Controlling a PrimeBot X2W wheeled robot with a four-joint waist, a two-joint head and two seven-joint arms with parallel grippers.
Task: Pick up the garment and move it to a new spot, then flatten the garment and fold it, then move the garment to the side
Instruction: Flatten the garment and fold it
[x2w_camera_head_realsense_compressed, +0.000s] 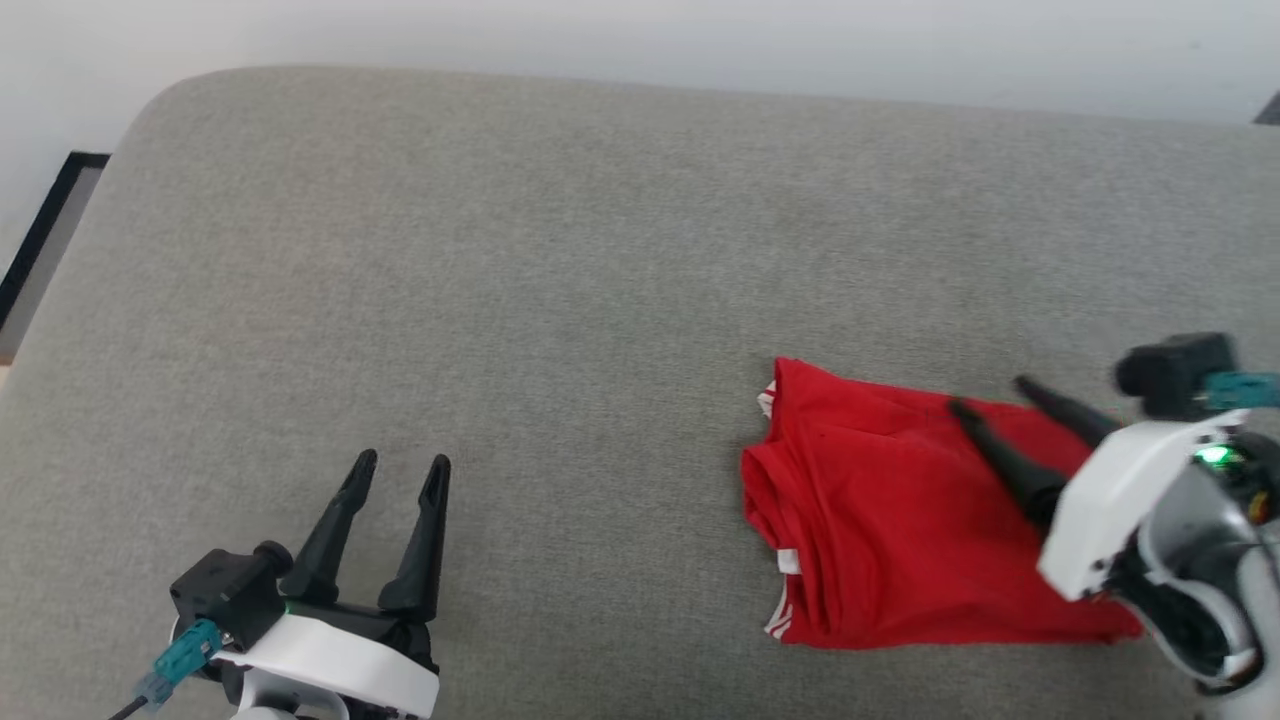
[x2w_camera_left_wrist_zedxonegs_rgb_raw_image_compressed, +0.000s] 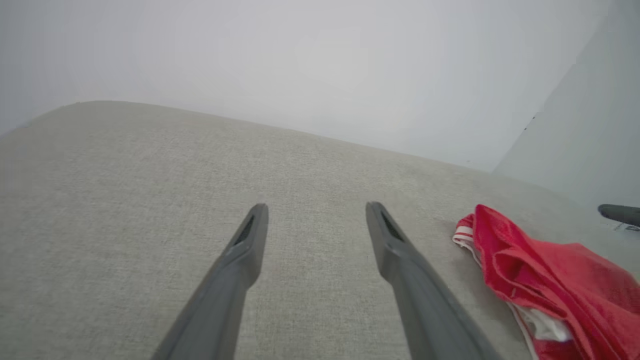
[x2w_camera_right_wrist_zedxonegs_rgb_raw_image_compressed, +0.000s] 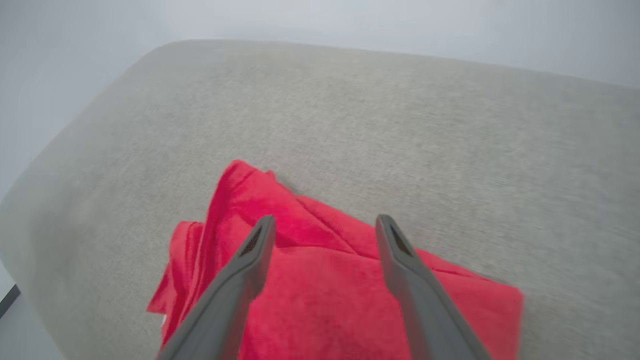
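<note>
- The garment (x2w_camera_head_realsense_compressed: 880, 520) lies folded on the grey cushion (x2w_camera_head_realsense_compressed: 500, 250), towards its front right corner and well away from the middle. By my reading this is the side spot the task asks for.
- The right gripper (x2w_camera_head_realsense_compressed: 990, 395) hangs over the garment's right half with its jaws spread wide and nothing between them. In the right wrist view its fingers (x2w_camera_right_wrist_zedxonegs_rgb_raw_image_compressed: 250, 250) stand apart above the red cloth (x2w_camera_right_wrist_zedxonegs_rgb_raw_image_compressed: 325, 300). I cannot tell whether the tips touch it.
- The left gripper (x2w_camera_head_realsense_compressed: 404, 460) sits near the front left of the cushion, jaws wide and empty over bare fabric, probably parked out of the way.
- The garment is a compact, roughly rectangular red stack with soft, uneven layers at its left edge, where white and striped trim peeks out (x2w_camera_left_wrist_zedxonegs_rgb_raw_image_compressed: 465, 232). Its top surface is fairly smooth, with faint creases.
</note>
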